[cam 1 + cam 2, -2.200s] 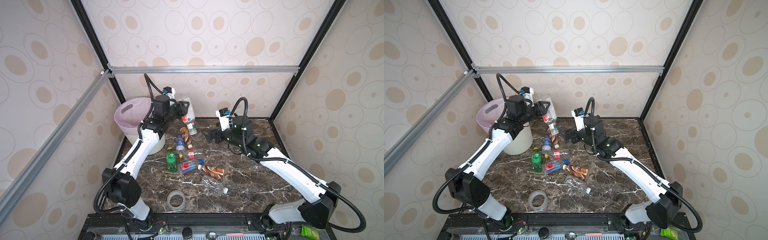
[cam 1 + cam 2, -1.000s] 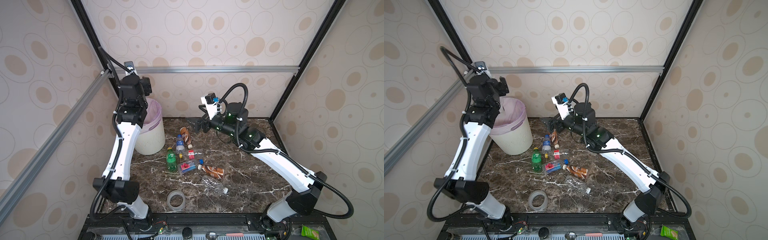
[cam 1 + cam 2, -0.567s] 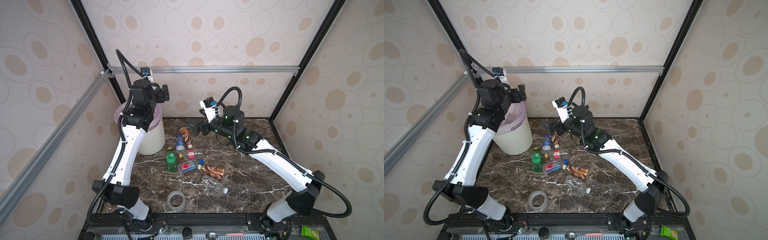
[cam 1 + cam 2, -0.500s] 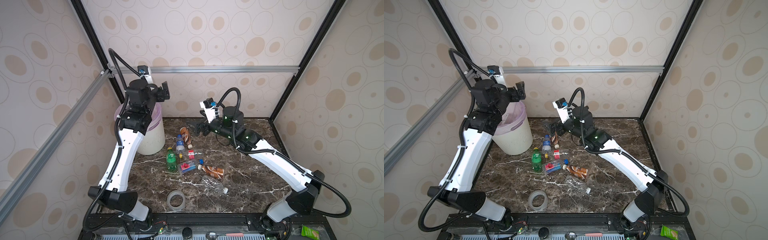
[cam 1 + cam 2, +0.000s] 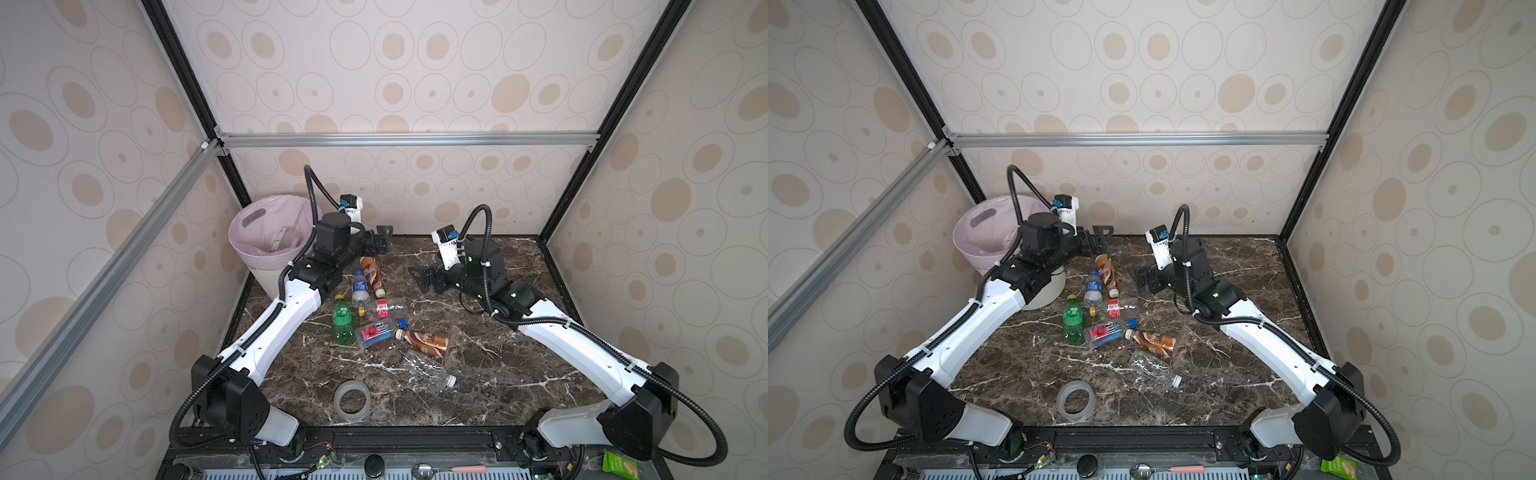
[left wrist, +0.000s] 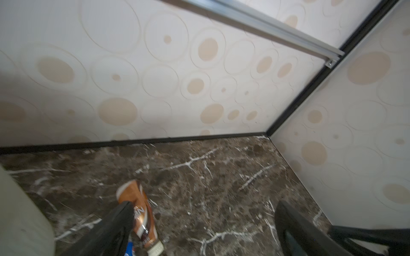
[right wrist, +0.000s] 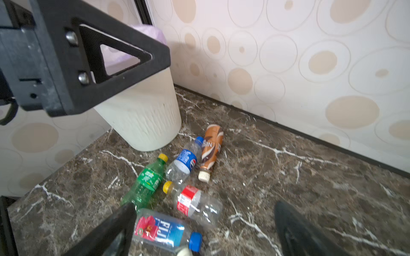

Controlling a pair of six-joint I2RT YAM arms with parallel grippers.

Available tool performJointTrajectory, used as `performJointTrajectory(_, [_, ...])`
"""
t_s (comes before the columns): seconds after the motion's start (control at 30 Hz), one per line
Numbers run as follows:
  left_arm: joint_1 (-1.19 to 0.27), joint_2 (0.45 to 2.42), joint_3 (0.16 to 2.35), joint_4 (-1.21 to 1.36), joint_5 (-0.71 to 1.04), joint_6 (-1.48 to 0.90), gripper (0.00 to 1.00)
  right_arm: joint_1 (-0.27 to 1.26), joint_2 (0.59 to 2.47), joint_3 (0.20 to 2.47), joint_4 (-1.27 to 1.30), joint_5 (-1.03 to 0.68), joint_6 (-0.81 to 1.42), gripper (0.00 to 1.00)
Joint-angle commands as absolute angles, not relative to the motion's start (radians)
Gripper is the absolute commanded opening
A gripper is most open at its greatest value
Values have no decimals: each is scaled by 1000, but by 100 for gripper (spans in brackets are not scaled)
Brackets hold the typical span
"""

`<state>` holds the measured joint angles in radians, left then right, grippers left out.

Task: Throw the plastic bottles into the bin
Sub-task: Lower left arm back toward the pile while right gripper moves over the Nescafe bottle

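Bin with pink liner holds pale items, too small to identify.

Cream bin with lilac liner, green bottle, brown-swirled bottle, dark white-veined marble table, beige-circled walls

In the right wrist view, the flower-label bottle, farthest from the bin, reads "FIJI" in white on blue. The blue-label bottle, nearer the bin, shows the word "pepsi" with its round logo. The brown bottle beside it bears white letters starting "NES", the rest unclear; print on the green bottle and the red-label bottle is too small to read.
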<state>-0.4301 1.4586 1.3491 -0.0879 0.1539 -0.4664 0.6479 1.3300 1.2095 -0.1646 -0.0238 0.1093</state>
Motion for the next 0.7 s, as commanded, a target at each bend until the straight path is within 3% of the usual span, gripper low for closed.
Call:
performJointTrajectory(0.0, [-439, 1418, 1267, 46, 244, -603, 99, 642, 1274, 1114, -233, 24, 107, 100])
performJointTrajectory(0.23, [-481, 1387, 1040, 192, 294, -734, 99, 647, 1208, 915, -291, 9, 176, 100])
performJointTrajectory(0.67, [-503, 1342, 949, 178, 277, -721, 99, 796, 1280, 773, -312, 129, 221, 100])
